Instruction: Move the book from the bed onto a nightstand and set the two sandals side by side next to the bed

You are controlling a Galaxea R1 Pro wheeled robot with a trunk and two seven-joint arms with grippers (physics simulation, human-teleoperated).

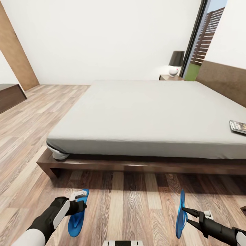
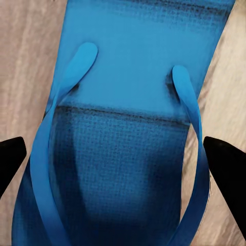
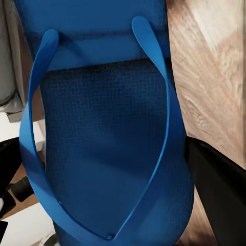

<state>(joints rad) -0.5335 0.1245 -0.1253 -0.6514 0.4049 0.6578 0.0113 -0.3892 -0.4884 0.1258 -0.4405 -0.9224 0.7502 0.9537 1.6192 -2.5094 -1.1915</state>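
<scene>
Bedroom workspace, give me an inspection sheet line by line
Surface: wood-plank floor beside the bed.
Job's things: book on the mattress; left sandal flat on the floor; right sandal standing on edge.
Clutter: nothing seen.
Grippers: left gripper straddles its sandal; right gripper shut on the right sandal.
Cables: nothing seen.
Surroundings: nightstand with lamp, window.

A home bedroom: large bed, nightstand with lamp, wood-plank floor.
</scene>
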